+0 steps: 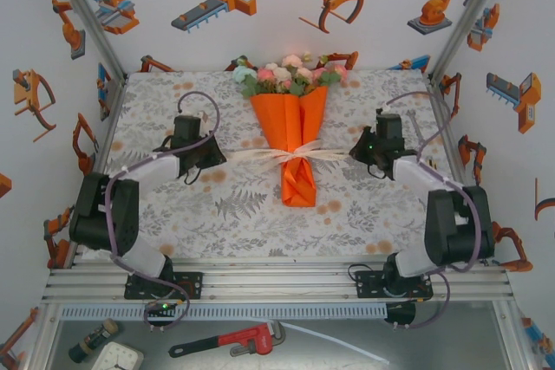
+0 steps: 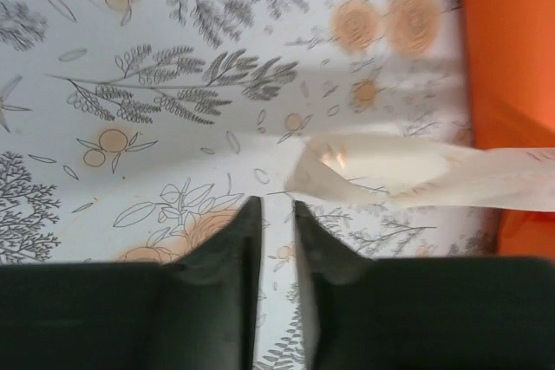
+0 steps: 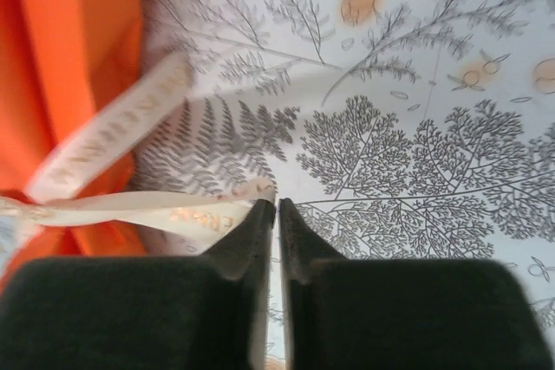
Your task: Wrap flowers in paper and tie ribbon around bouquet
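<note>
Top external: bouquet (image 1: 297,140) lies mid-worktop (image 1: 173,214), long axis near-to-far, flowers (image 1: 286,75) toward the back wall, paper (image 1: 299,184) tip pointing at the arm bases, ribbon (image 1: 299,154) tied across its waist with tails out sideways. I see the left tool (image 1: 221,158) just left of it and the right tool (image 1: 354,152) just right, each facing a tail. Left wrist: jaws a narrow empty slot, tail end just beyond the tips; right wrist: jaws cracked a sliver, tail end at the tips, nothing in the gap.
</note>
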You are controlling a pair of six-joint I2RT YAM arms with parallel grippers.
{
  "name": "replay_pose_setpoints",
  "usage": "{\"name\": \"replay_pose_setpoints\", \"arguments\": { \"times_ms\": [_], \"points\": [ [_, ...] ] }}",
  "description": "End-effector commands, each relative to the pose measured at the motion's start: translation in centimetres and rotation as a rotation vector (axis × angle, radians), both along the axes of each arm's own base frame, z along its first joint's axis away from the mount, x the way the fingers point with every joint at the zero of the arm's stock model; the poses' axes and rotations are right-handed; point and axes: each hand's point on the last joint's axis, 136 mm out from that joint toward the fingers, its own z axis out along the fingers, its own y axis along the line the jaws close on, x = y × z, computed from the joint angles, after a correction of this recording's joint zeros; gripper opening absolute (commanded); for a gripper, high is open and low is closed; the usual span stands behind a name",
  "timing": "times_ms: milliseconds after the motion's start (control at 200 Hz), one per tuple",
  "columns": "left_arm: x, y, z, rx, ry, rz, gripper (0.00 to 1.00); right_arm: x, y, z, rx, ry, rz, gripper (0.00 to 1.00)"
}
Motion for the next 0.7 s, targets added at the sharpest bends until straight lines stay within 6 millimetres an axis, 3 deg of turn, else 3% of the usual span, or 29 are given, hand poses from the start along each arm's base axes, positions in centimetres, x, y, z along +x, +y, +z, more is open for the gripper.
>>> {"name": "replay_pose_setpoints", "arguments": {
  "times_ms": [0, 75, 135, 220, 280, 385, 501, 536, 576, 646, 651, 666, 696],
  "points": [
    [0.3, -1.4, 5.6, -0.031, -0.188, -0.078, 0.43, 0.3, 0.0, 6.2, -0.024, -0.178, 0.029, 0.34],
    [-0.3, -1.8, 8.0, -0.039, -0.252, -0.105, 0.52, -0.1, -0.8, 8.1, -0.074, -0.231, 0.020, 0.42],
    [-0.9, -1.0, 9.9, -0.031, -0.308, -0.073, 0.55, -0.3, -2.9, 8.5, -0.167, -0.251, -0.029, 0.48],
    [-2.0, 2.1, 12.0, 0.031, -0.414, 0.050, 0.65, -0.8, -7.0, 7.9, -0.293, -0.242, -0.141, 0.57],
    [-2.9, 5.7, 12.3, 0.138, -0.462, 0.196, 0.73, -1.0, -9.3, 7.2, -0.378, -0.239, -0.190, 0.60],
    [-4.4, 11.8, 10.4, 0.345, -0.482, 0.411, 0.87, -1.0, -12.1, 4.4, -0.481, -0.212, -0.253, 0.72],
    [-4.8, 16.0, 7.2, 0.527, -0.430, 0.516, 1.00, -0.2, -13.8, 0.3, -0.489, -0.152, -0.271, 0.76],
    [-4.6, 16.8, 6.0, 0.570, -0.414, 0.534, 0.97, 0.2, -13.9, -1.0, -0.485, -0.149, -0.261, 0.77],
    [-3.9, 17.5, 4.7, 0.599, -0.407, 0.534, 0.97, 0.8, -14.2, -2.4, -0.439, -0.155, -0.280, 0.79],
    [-2.1, 17.2, 2.8, 0.585, -0.440, 0.470, 0.97, 2.2, -12.9, -3.4, -0.392, -0.133, -0.176, 0.83],
    [-1.8, 17.1, 3.6, 0.571, -0.475, 0.477, 0.97, 2.3, -12.8, -3.4, -0.389, -0.137, -0.169, 0.87],
    [-1.3, 16.8, 3.4, 0.570, -0.485, 0.452, 0.97, 2.2, -12.6, -3.5, -0.389, -0.130, -0.155, 0.96],
    [-0.5, 15.6, 3.2, 0.562, -0.504, 0.374, 0.97, 2.2, -12.1, -3.3, -0.383, -0.152, -0.134, 0.99]
  ]
}}
